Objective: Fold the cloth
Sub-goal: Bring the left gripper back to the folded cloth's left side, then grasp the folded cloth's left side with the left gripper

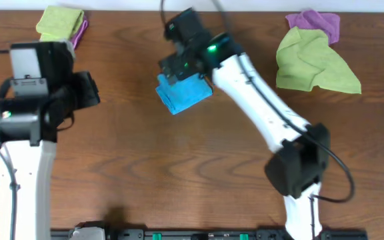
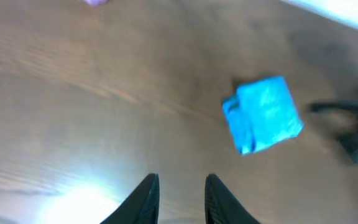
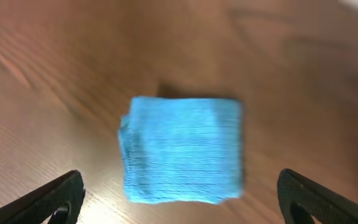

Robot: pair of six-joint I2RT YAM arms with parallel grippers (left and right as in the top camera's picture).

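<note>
The bright blue cloth lies folded into a small thick square on the wooden table, at the back middle. It also shows in the left wrist view and in the right wrist view. My right gripper is wide open and empty, hovering above the cloth with a finger on each side of it; from overhead the right wrist covers the cloth's far edge. My left gripper is open and empty over bare table, to the left of the cloth. The white tag is hidden.
A lime-green cloth on a purple one lies at the back left corner. Another lime-green cloth with a purple cloth behind it lies at the back right. The left arm stands along the left side.
</note>
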